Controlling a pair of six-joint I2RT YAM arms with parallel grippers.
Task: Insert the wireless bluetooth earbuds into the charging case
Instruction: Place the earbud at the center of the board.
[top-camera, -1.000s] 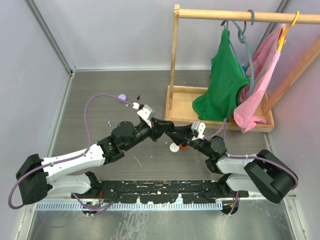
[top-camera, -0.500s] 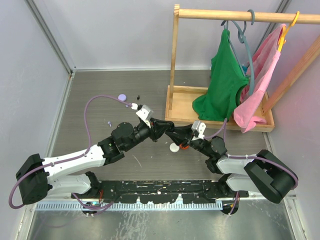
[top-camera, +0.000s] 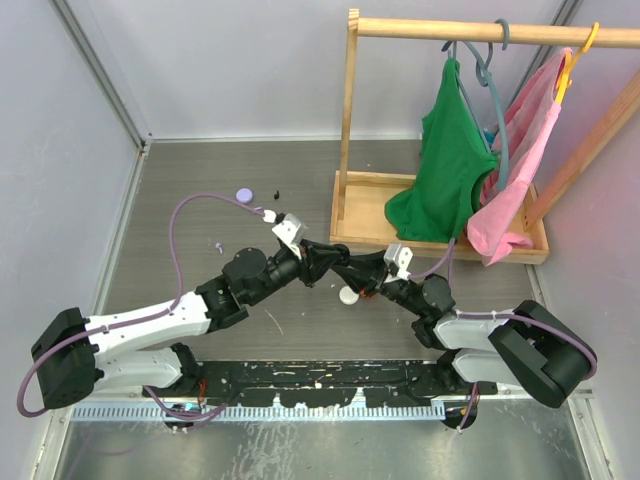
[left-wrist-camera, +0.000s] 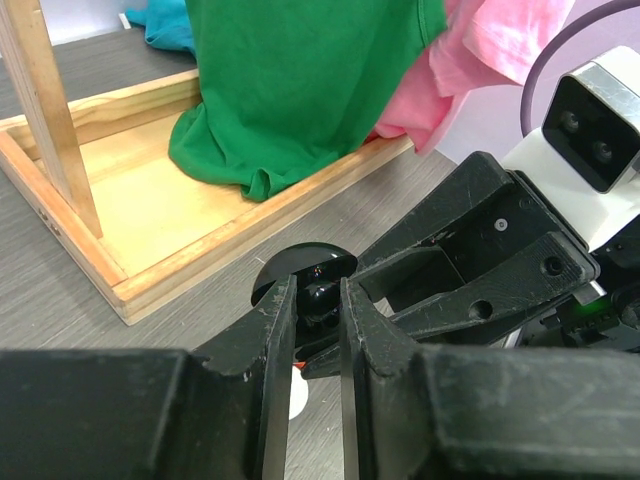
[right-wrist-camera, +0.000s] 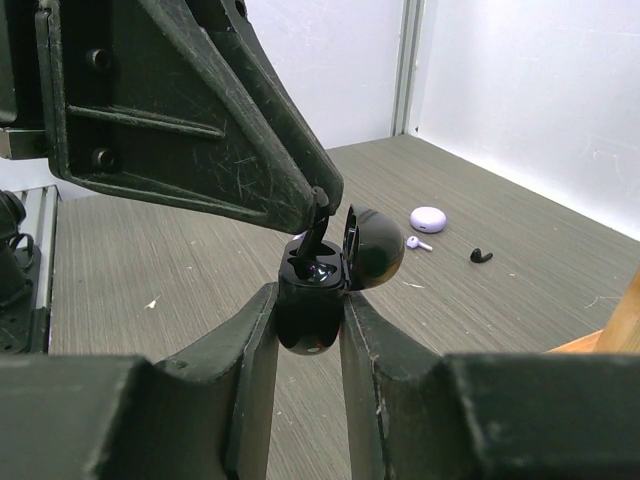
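A black charging case (right-wrist-camera: 310, 318) hangs above the table with its lid (right-wrist-camera: 376, 245) swung open, and my right gripper (right-wrist-camera: 308, 296) is shut on its body. My left gripper (left-wrist-camera: 318, 298) is shut on a black earbud (left-wrist-camera: 321, 299). The earbud's stem (right-wrist-camera: 319, 232) dips into the open case from above. In the top view the two grippers, left (top-camera: 338, 262) and right (top-camera: 360, 274), meet tip to tip over the table's middle. Farther off on the table lie another black earbud (right-wrist-camera: 481, 255) and a pale earbud (right-wrist-camera: 418, 243).
A lilac case (right-wrist-camera: 428, 218) sits closed at the far left (top-camera: 243, 194). A white round case (top-camera: 347, 294) lies under the joined grippers. A wooden rack with a tray base (top-camera: 372, 182) holds green (top-camera: 445, 160) and pink (top-camera: 525, 150) clothes at the right.
Both grippers, still joined at the case, have barely moved. Each keeps its grip.
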